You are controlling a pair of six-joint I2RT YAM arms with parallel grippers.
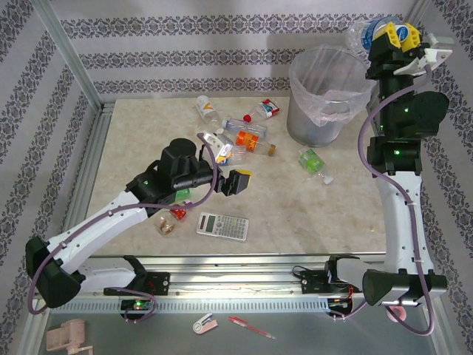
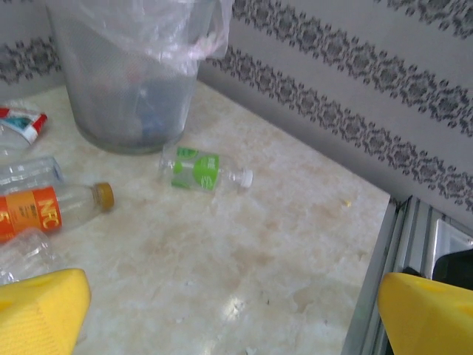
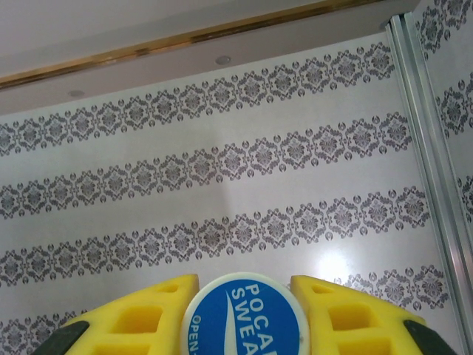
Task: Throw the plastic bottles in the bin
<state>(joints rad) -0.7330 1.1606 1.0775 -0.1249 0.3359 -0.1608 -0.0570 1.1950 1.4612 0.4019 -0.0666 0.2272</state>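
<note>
Yellow right fingers [image 3: 140,322] are clenched on a round blue piece lettered in white, the end of a clear plastic bottle [image 1: 367,33]; in the top view that bottle is held high at the upper right, near the right rim of the bin [image 1: 307,122], with patterned wallpaper behind it; whether it hangs over the opening I cannot tell; left fingers [image 2: 37,307] are spread wide with nothing between them, hovering high over the middle of the desk [image 1: 347,214]; just beyond them lies an orange-labelled bottle [image 2: 44,211] on its side, with a clear crushed one touching it on the near side; further out a green-labelled bottle [image 2: 194,168] lies on its side near the foot of the bin, which stands upright at the far right of the desk, lined with a whitish bag; a red-labelled bottle [image 1: 267,109] and a yellow-labelled bottle [image 1: 207,111] lie at the far side; a grey calculator [image 1: 222,225] lies flat near the front edge, with two small bottles beside the left arm.
</note>
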